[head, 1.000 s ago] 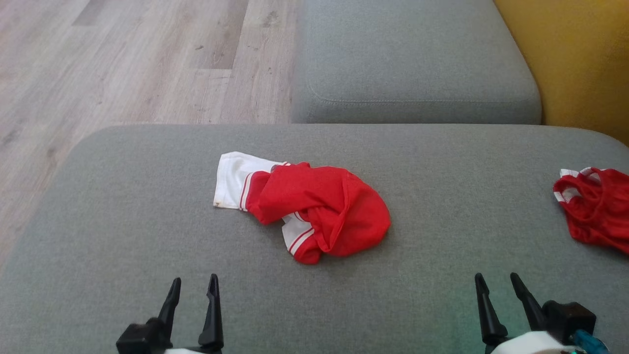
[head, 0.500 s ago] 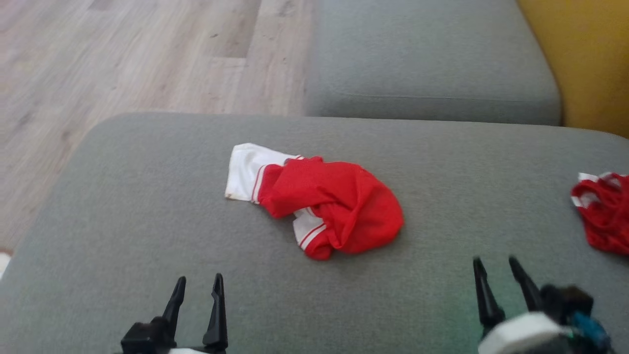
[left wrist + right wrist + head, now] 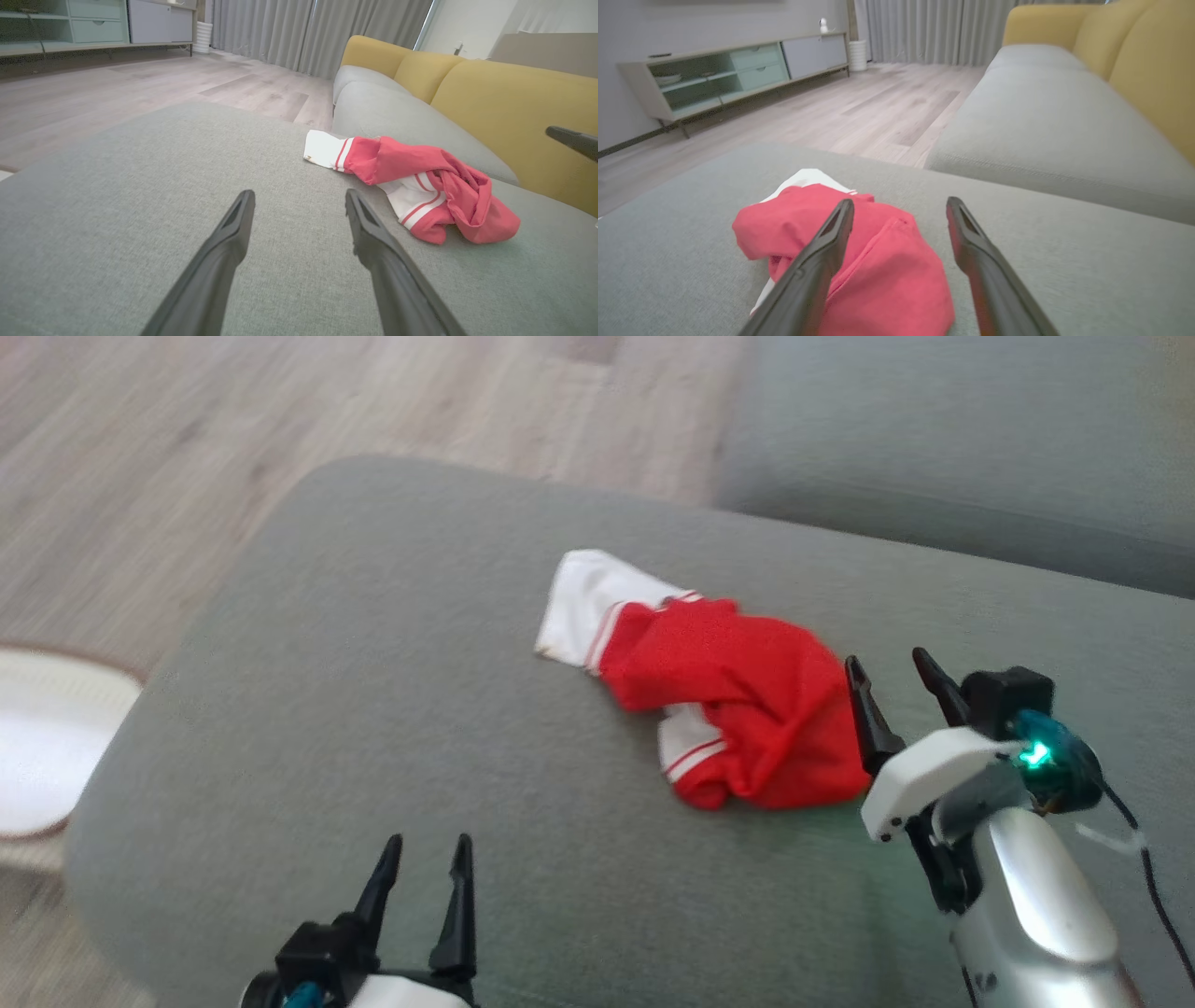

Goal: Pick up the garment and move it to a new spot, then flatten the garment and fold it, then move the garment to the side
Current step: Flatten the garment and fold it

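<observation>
Nearest us, at the bottom left of the head view, our left gripper [image 3: 430, 845] hangs over the bare grey cushion [image 3: 373, 756]. Its fingers are moderately apart and hold nothing. At the right of the frame our right gripper [image 3: 885, 661] sits just beside the garment's edge, its fingers also apart and empty. In the right wrist view one finger crosses the red cloth and the other lies over bare cushion.

The garment [image 3: 747, 709], a crumpled red-and-white heap, lies at the frame's centre. To lift it cleanly, we judge we should:
- nudge the right gripper over the heap so both fingers straddle a raised fold;
- sink the tips into the cushion;
- close on a thick bunch rather than one thin layer.

Beyond lie the sofa seat [image 3: 934, 476] at upper right and the wooden floor [image 3: 280, 411] at upper left.
</observation>
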`<state>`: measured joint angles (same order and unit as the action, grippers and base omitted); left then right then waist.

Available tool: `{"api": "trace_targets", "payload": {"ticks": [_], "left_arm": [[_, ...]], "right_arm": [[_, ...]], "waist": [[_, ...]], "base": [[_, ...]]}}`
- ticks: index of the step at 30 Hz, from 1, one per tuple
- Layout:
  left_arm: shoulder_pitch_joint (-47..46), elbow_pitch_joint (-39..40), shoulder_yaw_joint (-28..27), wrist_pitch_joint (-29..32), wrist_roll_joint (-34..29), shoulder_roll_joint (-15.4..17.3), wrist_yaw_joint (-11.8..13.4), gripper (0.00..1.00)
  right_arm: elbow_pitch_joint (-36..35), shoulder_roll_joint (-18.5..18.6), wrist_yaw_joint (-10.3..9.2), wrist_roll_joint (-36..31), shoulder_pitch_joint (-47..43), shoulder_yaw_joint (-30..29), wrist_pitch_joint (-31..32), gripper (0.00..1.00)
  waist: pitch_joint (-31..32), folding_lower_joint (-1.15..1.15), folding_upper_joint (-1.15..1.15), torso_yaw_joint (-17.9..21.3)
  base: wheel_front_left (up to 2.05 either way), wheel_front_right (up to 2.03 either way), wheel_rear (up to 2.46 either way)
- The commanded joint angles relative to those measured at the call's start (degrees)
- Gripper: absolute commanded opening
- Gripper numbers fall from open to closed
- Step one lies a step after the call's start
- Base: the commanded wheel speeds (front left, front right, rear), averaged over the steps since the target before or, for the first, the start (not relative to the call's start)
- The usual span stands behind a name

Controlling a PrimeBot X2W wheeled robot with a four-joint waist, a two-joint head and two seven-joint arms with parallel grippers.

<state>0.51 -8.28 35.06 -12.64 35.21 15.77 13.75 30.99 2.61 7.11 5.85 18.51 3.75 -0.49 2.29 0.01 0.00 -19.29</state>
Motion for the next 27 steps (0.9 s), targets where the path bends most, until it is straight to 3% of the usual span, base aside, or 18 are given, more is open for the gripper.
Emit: {"api": "trace_targets", "payload": {"ticks": [1, 8, 15, 16, 18, 19, 20, 27], "left_arm": [[-3.6, 1.4, -1.8, -0.5, -0.6, -0.1, -0.2, 1.00], [-4.5, 0.7, -1.3, -0.9, -0.8, -1.1, -0.8, 1.00], [-4.3, 0.0, -1.5, -1.4, -0.7, -1.7, -0.9, 1.00], [-4.2, -0.1, -1.5, -1.5, -0.7, -1.7, -0.9, 1.00], [-4.1, -0.2, -1.6, -1.5, -0.7, -1.7, -0.9, 1.00], [-4.1, -0.3, -1.6, -1.6, -0.7, -1.7, -1.0, 1.00], [-4.1, -0.4, -1.6, -1.6, -0.7, -1.7, -1.0, 1.00], [-3.7, -0.8, -1.4, -1.6, -0.7, -1.3, -1.1, 1.00]], "right_arm": [[0.2, 0.3, 0.37, -0.5, 3.7, 1.3, 0.2, 1.00], [13.5, 0.3, 0.37, -4.5, 9.8, -1.2, 1.7, 1.00], [22.1, 0.3, 0.37, -9.1, 11.9, -6.7, 1.5, 1.00], [22.9, 0.3, 0.37, -9.5, 12.2, -6.9, 1.3, 0.89], [24.3, 0.3, 0.37, -9.7, 12.6, -7.1, 0.4, 0.45], [24.8, 0.3, 0.37, -9.6, 12.9, -7.1, -0.1, 0.30], [25.4, 0.3, 0.37, -9.3, 13.2, -7.1, -0.6, 0.02], [27.7, 0.3, 0.37, -1.5, 15.1, -5.1, -7.9, 0.00]], "waist": [[-1.8, -0.01, 0.00, -3.1], [-3.3, -0.01, 0.00, -7.0], [-3.6, -0.01, 0.00, -7.3], [-3.6, -0.01, 0.00, -7.1], [-3.5, -0.01, 0.00, -6.5], [-3.5, -0.01, 0.00, -6.1], [-3.4, -0.01, 0.00, -5.7], [-2.1, -0.01, 0.00, -1.8]], "base": [[0.00, 0.00, 0.00], [0.00, 0.00, 0.00], [0.00, 0.00, 0.00], [0.00, 0.00, 0.00], [0.00, 0.00, 0.00], [0.00, 0.00, 0.00], [0.00, 0.00, 0.00], [0.00, 0.00, 0.00]]}}
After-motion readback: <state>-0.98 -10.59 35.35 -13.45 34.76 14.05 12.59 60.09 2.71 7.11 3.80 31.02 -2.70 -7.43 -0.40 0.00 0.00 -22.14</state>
